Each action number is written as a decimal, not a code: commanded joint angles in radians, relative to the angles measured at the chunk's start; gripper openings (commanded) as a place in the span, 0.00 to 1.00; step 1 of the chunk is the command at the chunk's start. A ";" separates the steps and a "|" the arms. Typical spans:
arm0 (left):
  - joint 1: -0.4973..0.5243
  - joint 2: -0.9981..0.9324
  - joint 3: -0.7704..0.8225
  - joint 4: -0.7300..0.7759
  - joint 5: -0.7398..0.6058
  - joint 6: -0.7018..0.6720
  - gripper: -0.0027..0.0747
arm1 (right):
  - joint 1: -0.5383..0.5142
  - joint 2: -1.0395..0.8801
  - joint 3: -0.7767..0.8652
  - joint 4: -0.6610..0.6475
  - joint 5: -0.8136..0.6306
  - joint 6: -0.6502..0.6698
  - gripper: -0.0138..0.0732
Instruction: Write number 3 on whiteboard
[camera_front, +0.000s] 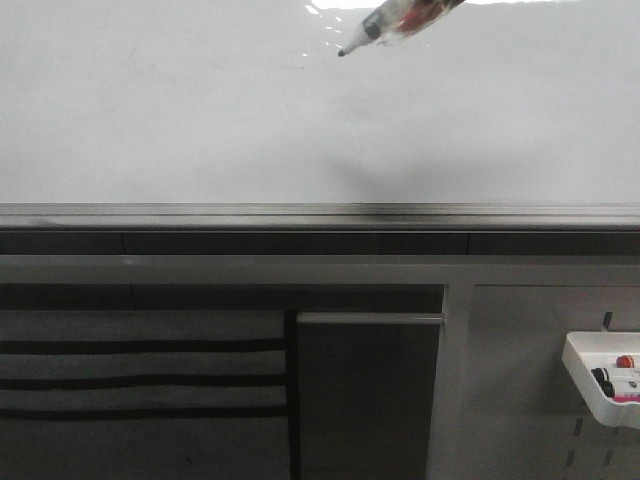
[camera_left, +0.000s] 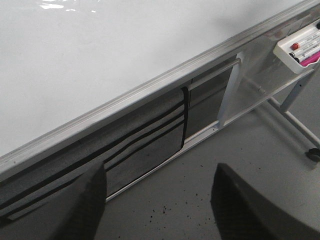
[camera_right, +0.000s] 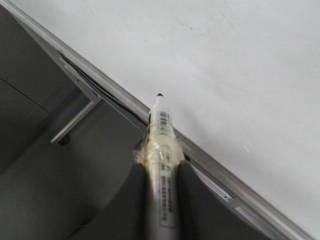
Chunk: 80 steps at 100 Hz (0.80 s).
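The whiteboard fills the upper front view as a glossy white surface with a grey metal lower rail. No number 3 shows on it in any view. A white marker wrapped in yellowish tape sits between the fingers of my right gripper, which is shut on it. Its black tip points at the whiteboard. In the front view the marker enters at the top edge, tip close to the board; I cannot tell whether it touches. My left gripper is open and holds nothing, low before the whiteboard.
Below the rail hangs a dark felt panel with black stripes. To its right a grey pegboard panel carries a white tray of markers. Grey floor and a stand leg with a caster lie beneath.
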 joint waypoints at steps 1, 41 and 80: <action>0.002 -0.004 -0.025 -0.041 -0.058 -0.008 0.58 | -0.009 0.033 -0.077 0.004 -0.038 -0.002 0.09; 0.002 -0.004 -0.025 -0.041 -0.058 -0.008 0.58 | -0.013 0.188 -0.159 -0.086 -0.140 -0.002 0.09; 0.002 -0.004 -0.025 -0.027 -0.060 -0.008 0.58 | -0.050 0.175 -0.120 -0.112 -0.069 0.041 0.09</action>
